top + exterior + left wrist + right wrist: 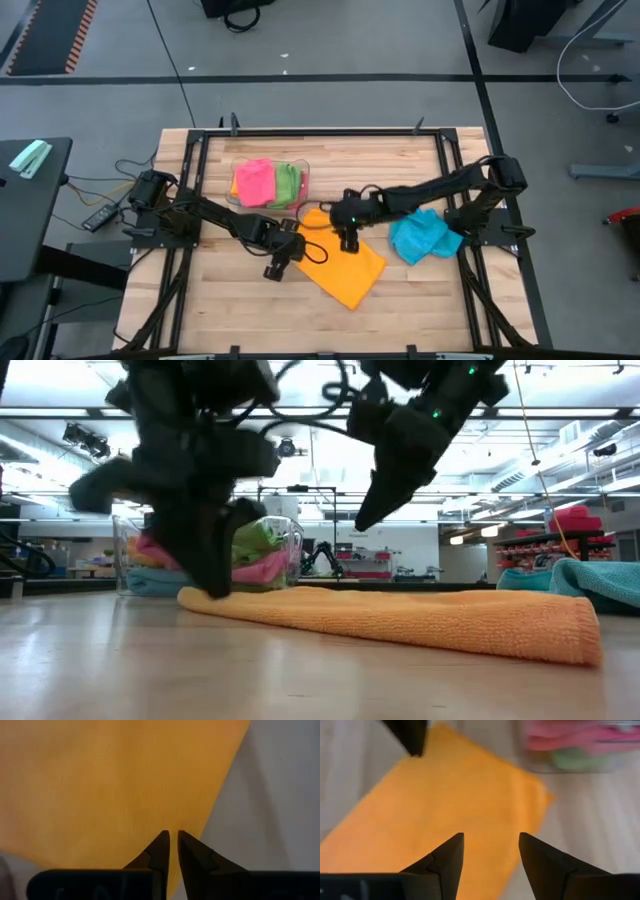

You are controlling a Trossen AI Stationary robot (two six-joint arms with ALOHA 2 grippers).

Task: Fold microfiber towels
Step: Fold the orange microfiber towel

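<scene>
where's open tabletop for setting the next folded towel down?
Free: the near strip of table in the high view, below the orange towel, and the far strip behind the clear bin. Crowded: the middle, where the left gripper, the right gripper, the orange towel, the bin and the blue towel sit close together.

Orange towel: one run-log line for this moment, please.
orange towel: folded flat on table | left pincer: shut, down on towel edge | right pincer: open above towel

Bright overhead light, blurred wrist views
</scene>
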